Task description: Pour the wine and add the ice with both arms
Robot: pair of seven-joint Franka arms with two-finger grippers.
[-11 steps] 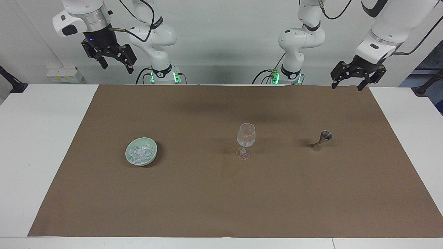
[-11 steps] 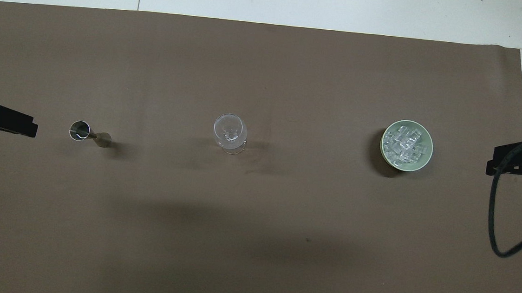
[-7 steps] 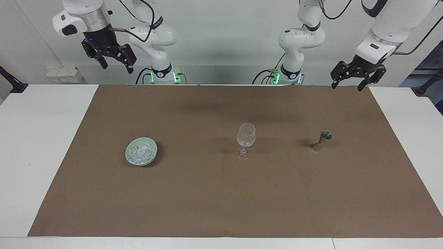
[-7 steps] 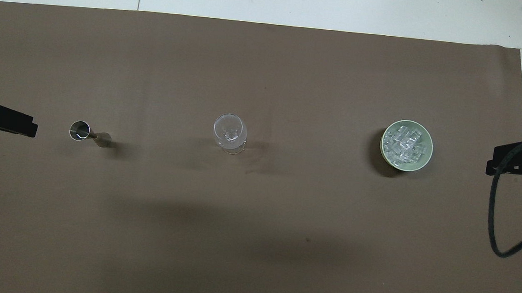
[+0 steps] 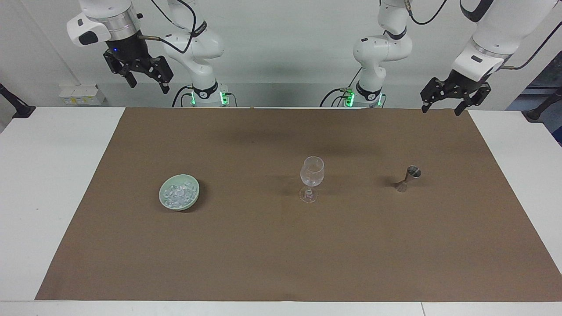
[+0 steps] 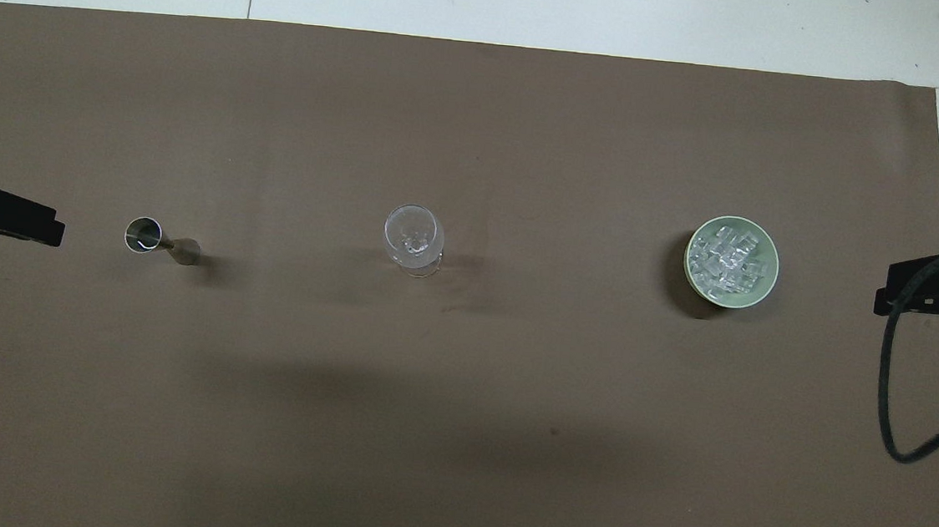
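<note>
Left gripper [image 5: 441,102]: jaws spread, empty, raised over its own end of the mat. Right gripper [image 5: 145,77]: likewise, empty.

Steel jigger [image 5: 408,178], wine glass [image 5: 311,177], ice [image 5: 178,193] in green bowl [image 5: 164,201]: one row.

Advice: grip the jigger at its waist, kept upright.

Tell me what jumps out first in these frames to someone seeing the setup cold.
Three small things stand in a row across the brown mat: a pale green bowl heaped with ice toward the right arm's end, a clear wine glass in the middle, and a metal jigger toward the left arm's end. The right gripper and left gripper hang high over the mat's ends, jaws open, holding nothing.
</note>
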